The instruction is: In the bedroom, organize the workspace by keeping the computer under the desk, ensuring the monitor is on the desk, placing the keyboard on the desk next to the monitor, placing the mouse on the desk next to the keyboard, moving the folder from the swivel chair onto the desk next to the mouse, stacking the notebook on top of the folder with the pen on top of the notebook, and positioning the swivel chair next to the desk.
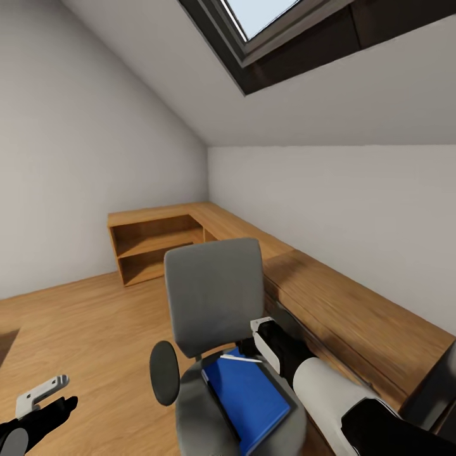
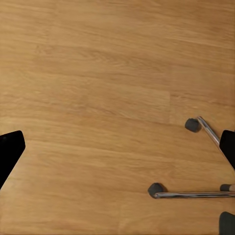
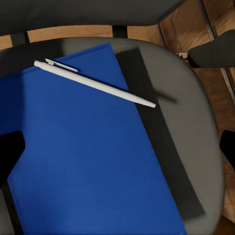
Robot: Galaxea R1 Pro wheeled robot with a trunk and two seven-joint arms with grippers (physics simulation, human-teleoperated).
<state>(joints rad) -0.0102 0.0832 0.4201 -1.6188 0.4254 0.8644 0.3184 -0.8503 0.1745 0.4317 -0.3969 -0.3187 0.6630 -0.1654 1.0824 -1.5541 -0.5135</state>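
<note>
The grey swivel chair (image 1: 214,297) stands in the middle of the room, its back toward the wood counter. The blue folder (image 1: 248,396) lies flat on the seat (image 3: 196,112), and the white pen (image 3: 93,83) rests across its far end (image 1: 240,358). A dark flat strip (image 3: 161,147), possibly the notebook, sticks out from under one long edge of the folder (image 3: 83,161). My right gripper (image 1: 258,345) hovers open over the seat, fingertips wide apart above the folder (image 3: 118,149). My left gripper (image 1: 47,396) hangs open over bare floor (image 2: 117,149), beside the chair's chrome wheeled base (image 2: 191,194).
A low light-wood shelving counter (image 1: 190,225) runs along the back and right walls, right behind the chair. A skylight (image 1: 266,19) sits in the sloped ceiling. A black object (image 1: 437,386) shows at the lower right. Wood floor (image 1: 76,316) spreads to the left.
</note>
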